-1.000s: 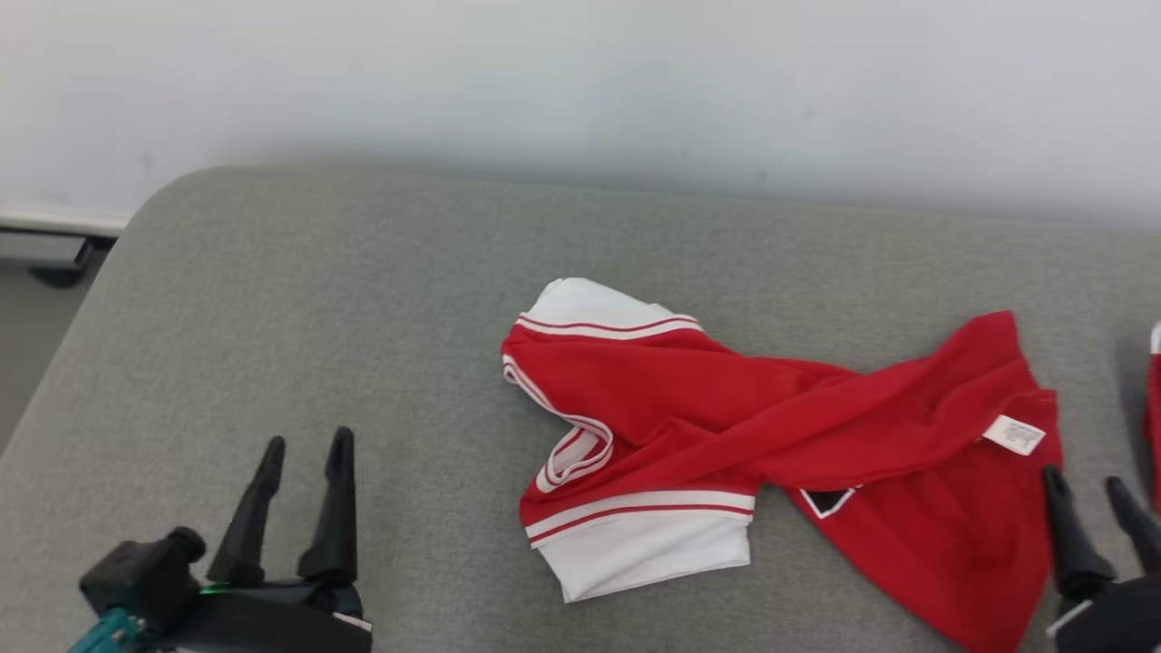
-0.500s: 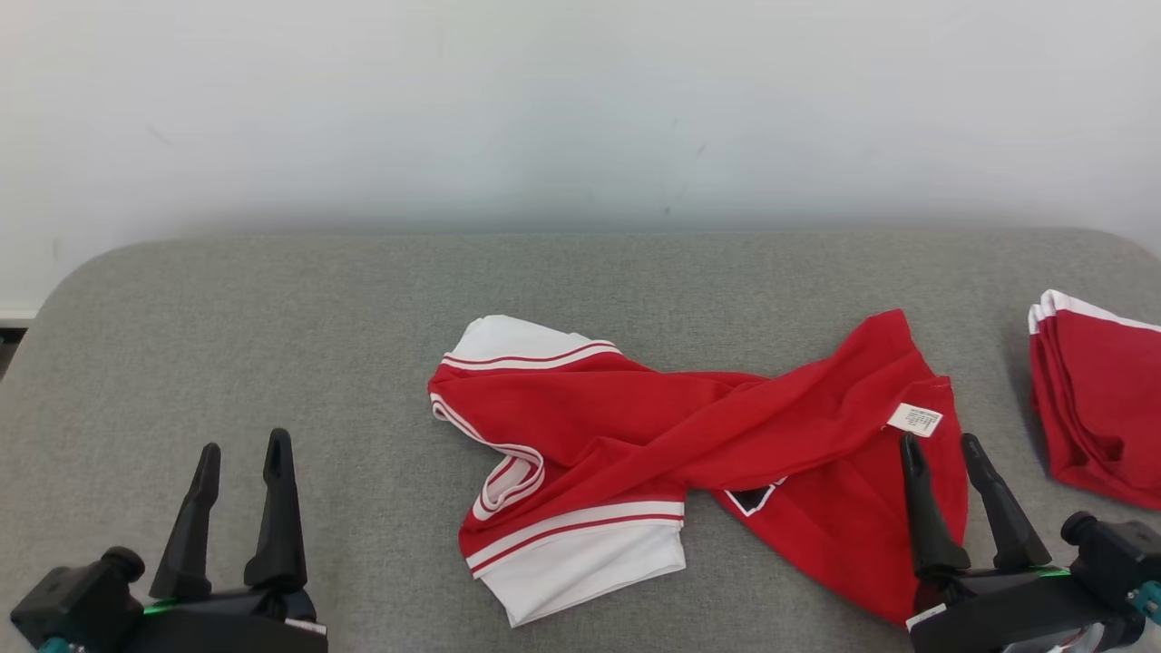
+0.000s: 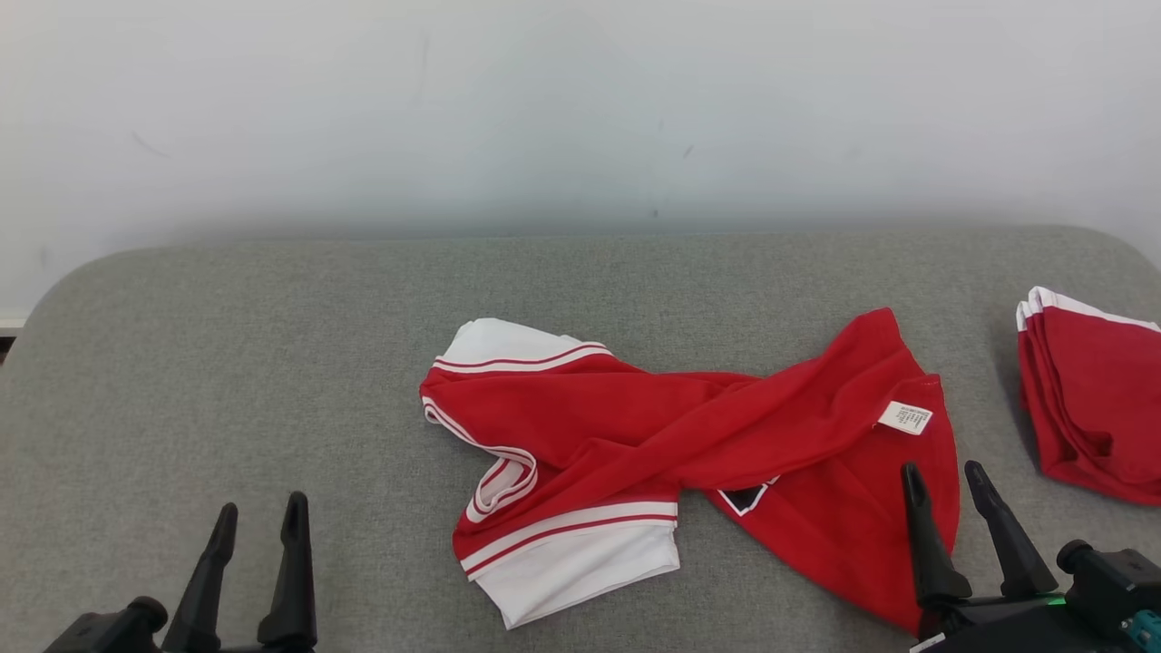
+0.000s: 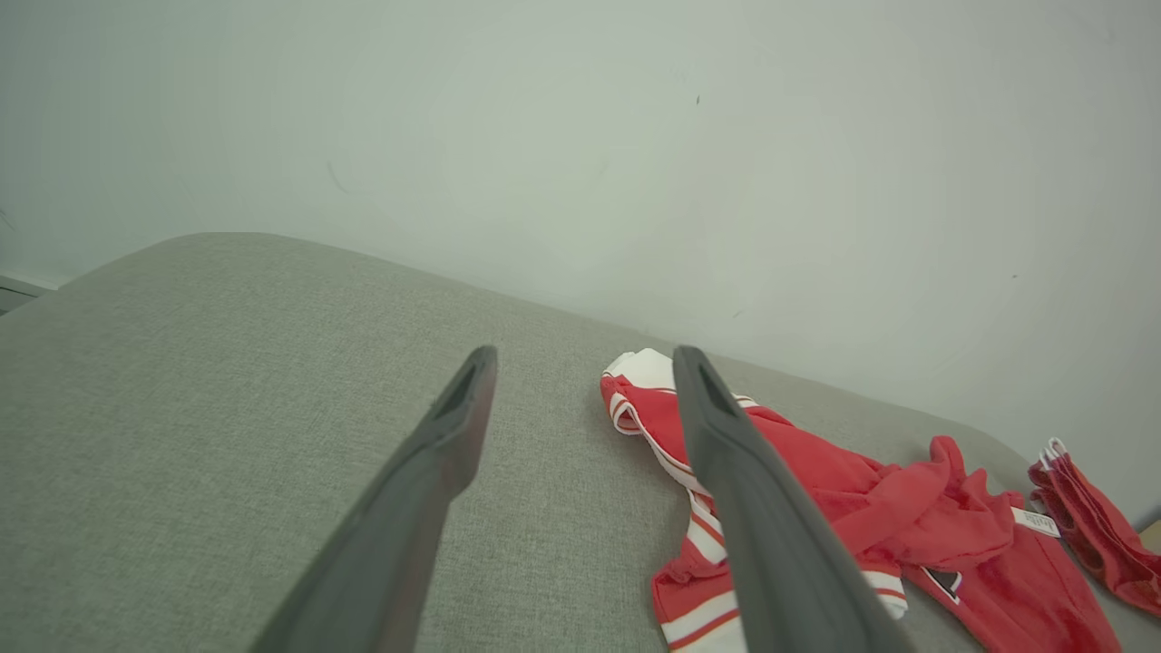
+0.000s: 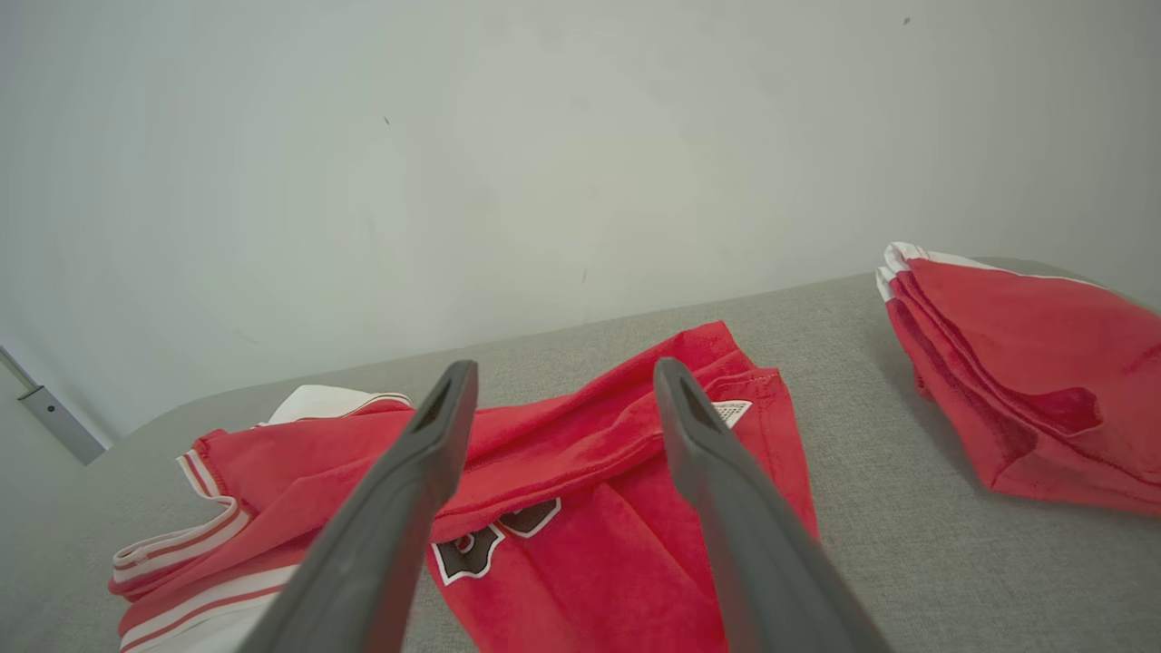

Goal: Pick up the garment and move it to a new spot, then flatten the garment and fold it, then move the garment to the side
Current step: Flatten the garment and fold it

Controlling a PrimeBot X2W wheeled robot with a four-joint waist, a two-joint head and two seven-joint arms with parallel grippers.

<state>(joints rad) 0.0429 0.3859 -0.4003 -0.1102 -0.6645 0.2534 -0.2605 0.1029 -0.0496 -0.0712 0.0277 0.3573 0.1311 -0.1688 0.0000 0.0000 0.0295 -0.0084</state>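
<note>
A crumpled red garment (image 3: pixel 726 435) with white striped sleeves and a white tag lies twisted on the grey cushioned surface (image 3: pixel 272 345), at centre right. It also lies in the left wrist view (image 4: pixel 816 481) and the right wrist view (image 5: pixel 580 453). My left gripper (image 3: pixel 258 512) stands open at the lower left, well apart from the cloth. Over the garment's near right edge my right gripper (image 3: pixel 943 473) stands open, with nothing between its fingers (image 5: pixel 426 453).
A folded red pile (image 3: pixel 1088 399) with white edges lies at the right end of the surface, seen too in the right wrist view (image 5: pixel 1016 363). A pale wall (image 3: pixel 580 109) runs behind. The surface's rounded left corner (image 3: pixel 54 299) drops to the floor.
The head camera has swung right, bringing the folded pile into view. Both grippers have sunk lower in the picture and stay open. The garment lies as before.
</note>
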